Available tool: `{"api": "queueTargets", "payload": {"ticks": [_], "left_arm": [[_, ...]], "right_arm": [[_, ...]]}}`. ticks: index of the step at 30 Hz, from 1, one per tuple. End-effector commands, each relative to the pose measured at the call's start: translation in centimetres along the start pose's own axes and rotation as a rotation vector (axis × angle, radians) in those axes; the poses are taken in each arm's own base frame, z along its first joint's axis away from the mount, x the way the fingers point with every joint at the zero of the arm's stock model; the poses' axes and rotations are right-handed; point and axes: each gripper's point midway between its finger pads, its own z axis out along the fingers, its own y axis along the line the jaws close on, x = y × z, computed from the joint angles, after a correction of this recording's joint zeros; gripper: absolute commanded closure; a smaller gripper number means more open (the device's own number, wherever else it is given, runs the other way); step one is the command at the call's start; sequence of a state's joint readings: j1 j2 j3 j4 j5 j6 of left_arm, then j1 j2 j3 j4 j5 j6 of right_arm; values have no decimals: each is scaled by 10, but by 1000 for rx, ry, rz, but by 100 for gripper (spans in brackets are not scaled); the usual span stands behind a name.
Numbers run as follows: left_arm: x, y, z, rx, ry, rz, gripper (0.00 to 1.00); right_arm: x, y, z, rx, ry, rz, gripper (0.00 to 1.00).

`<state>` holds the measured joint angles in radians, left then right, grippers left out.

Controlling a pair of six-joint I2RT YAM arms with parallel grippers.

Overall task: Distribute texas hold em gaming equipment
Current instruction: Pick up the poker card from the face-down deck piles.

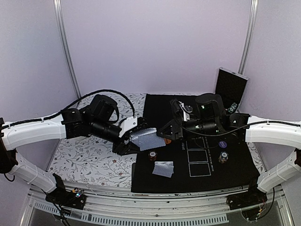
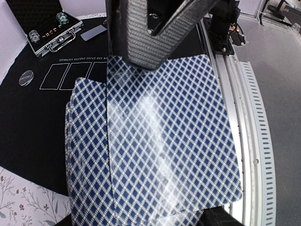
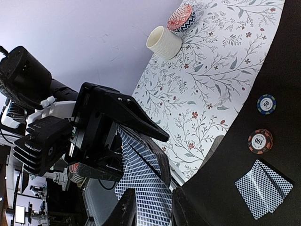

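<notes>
My left gripper (image 1: 133,139) is shut on a fanned stack of blue-checked playing cards (image 2: 155,141), held above the left edge of the black mat (image 1: 235,169). The cards (image 3: 141,188) hide its jaws in the left wrist view. My right gripper (image 3: 154,209) is open, its two fingers standing apart on either side of the cards' free end. One of its fingers (image 2: 141,42) lies over the top card. Two cards (image 1: 163,168) lie face down on the mat. Beside them sit a red-brown chip (image 3: 260,141) and a blue chip (image 3: 266,104).
An open silver-edged case (image 2: 47,28) stands at the mat's far right. White card outlines (image 1: 198,155) are printed on the mat, with a chip (image 1: 223,157) and a disc (image 1: 223,144) beside them. A white cup (image 3: 163,42) and a patterned bowl (image 3: 181,19) stand on the floral cloth.
</notes>
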<state>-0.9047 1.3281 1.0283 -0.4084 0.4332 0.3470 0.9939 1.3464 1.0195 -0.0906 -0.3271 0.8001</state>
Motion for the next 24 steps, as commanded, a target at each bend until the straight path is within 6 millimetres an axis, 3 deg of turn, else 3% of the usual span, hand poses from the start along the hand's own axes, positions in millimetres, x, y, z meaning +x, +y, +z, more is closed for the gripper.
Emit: {"api": "queueTargets", "payload": {"ticks": [1,7,14,24], "left_arm": [[-15,5,-7,-20,-44,23,42],[-15,4,-7,-17,-43,23,42],[-15,4,-7,-14,-44,27,42],[-15,5,-8,-16,-44,25,42]], "right_arm": [[2,-2,-2,0,1,5,76],[-1,-3,-7,17,-18,4,96],[-7,4,-21,22,-46,-8,98],[-34,35,-50,-65,-134,-64,98]]}}
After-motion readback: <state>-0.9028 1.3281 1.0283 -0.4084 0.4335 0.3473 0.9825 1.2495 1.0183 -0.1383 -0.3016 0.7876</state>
